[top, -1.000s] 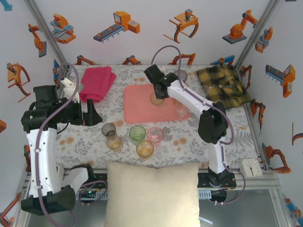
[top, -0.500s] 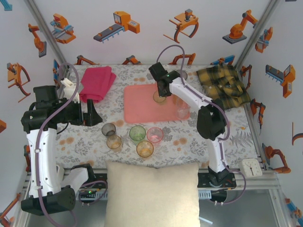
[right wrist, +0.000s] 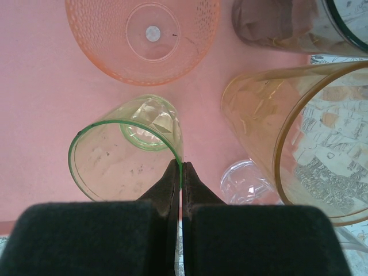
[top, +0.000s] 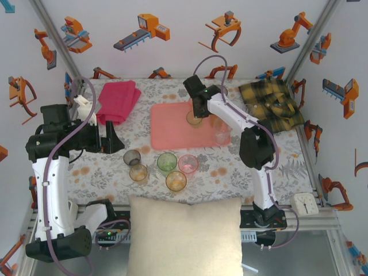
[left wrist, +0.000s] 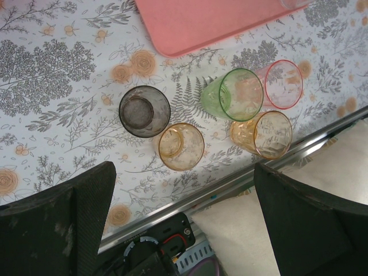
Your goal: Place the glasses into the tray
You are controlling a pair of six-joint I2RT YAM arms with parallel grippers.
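Roughly midway through, judging by the count. Pinching the thin near wall of a green tumbler [right wrist: 126, 152] with the right pincer [right wrist: 181, 167], closed tight on the rim, over the salmon tray [right wrist: 40, 86]. Cannot tell whether set down yet or just off the tray floor.

Ahead of that pincer, on the tray, an orange-pink tumbler [right wrist: 144, 34]. Ahead and to its right, a smoky tumbler [right wrist: 282, 26] at the tray's edge. Close on its right, a tall amber tumbler [right wrist: 299, 138], with a clear tumbler [right wrist: 244, 181] low between.

Left to do: five more under the wide-open left pincer [left wrist: 184, 230]. Namely a smoky grey tumbler [left wrist: 144, 111], a small amber tumbler [left wrist: 181, 146], a second green tumbler [left wrist: 233, 95], a pink tumbler [left wrist: 282, 84] and a second amber tumbler [left wrist: 264, 133], all on the flowered cloth [left wrist: 57, 69], just short of the tray's near edge.

Tight on the right pincer's right side, against the amber wall. Bare tray to its left. Probably safest to let go and rise straight up.
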